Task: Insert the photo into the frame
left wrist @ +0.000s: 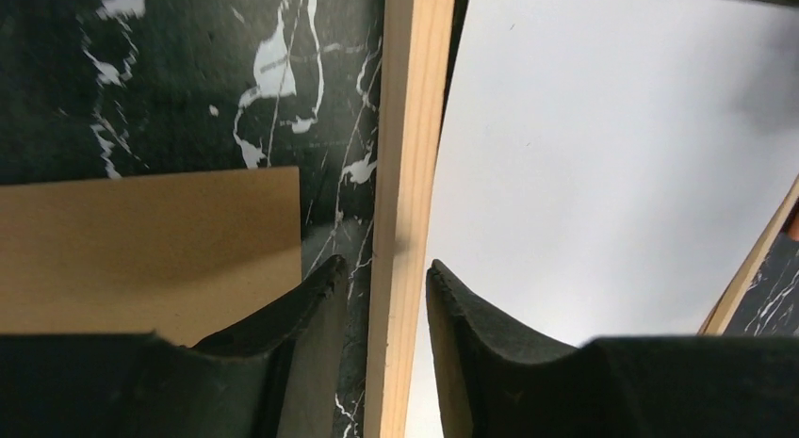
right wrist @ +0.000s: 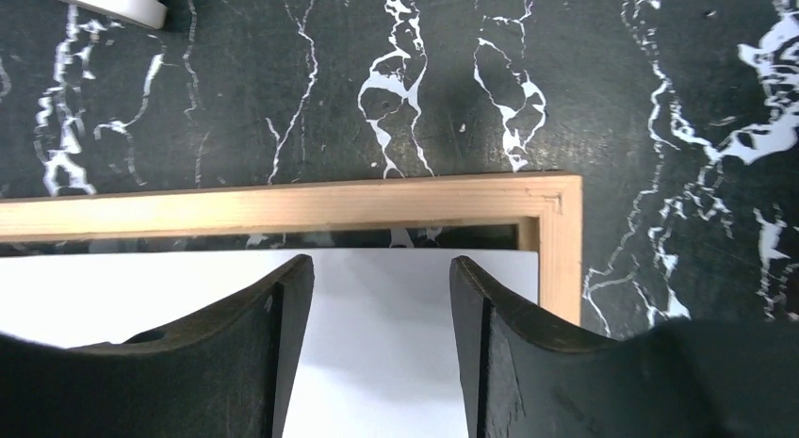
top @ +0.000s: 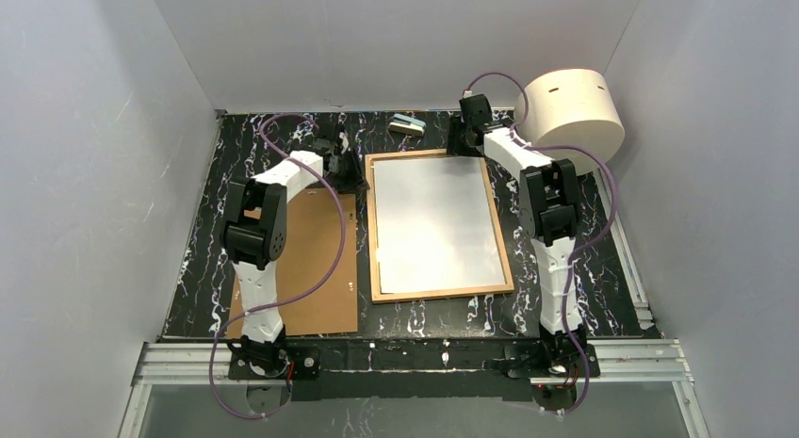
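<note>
The frame (top: 370, 233), thin light wood, lies flat mid-table. The photo (top: 433, 221) rests inside it with its plain white back up. My left gripper (top: 347, 165) is at the frame's far left corner. In the left wrist view its fingers (left wrist: 325, 278) straddle the frame's left rail (left wrist: 405, 127), with a gap on each side, so it is open; the photo (left wrist: 603, 155) lies to the right. My right gripper (top: 464, 137) is at the far right corner, open (right wrist: 377, 264) over the photo's edge (right wrist: 377, 316), beside the frame's corner (right wrist: 556, 207), with nothing between its fingers.
A brown cardboard backing board (top: 316, 268) lies left of the frame, partly under the left arm. A cream cylinder (top: 572, 113) lies at the back right. A small grey-blue object (top: 409, 124) sits by the back wall. Grey walls enclose the black marble table (top: 584, 268).
</note>
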`<control>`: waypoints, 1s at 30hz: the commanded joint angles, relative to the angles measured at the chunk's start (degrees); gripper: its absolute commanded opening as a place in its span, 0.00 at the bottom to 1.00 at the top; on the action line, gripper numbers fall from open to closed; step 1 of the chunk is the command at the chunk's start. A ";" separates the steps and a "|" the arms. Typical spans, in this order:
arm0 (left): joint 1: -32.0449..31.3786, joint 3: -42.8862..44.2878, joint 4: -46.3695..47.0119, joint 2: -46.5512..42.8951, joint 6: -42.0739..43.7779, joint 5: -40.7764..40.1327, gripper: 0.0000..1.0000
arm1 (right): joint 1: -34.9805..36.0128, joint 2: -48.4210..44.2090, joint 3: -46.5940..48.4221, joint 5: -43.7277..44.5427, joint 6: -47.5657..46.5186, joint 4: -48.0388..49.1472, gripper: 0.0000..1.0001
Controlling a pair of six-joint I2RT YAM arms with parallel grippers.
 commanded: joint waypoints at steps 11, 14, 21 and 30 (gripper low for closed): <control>0.64 10.05 -4.28 1.28 5.24 2.71 0.56 | -0.71 -17.05 -8.71 0.50 1.51 -4.88 0.74; 0.57 10.24 -3.92 2.66 5.40 3.36 0.59 | -1.03 -18.42 -11.27 1.63 2.39 -6.69 0.78; 0.63 11.20 -2.13 6.32 4.67 1.30 0.58 | -1.78 -19.87 -17.74 -5.97 2.60 -5.17 0.75; 0.49 10.13 7.02 9.63 1.49 -4.27 0.51 | -1.83 -18.81 -19.38 -13.99 4.54 1.15 0.62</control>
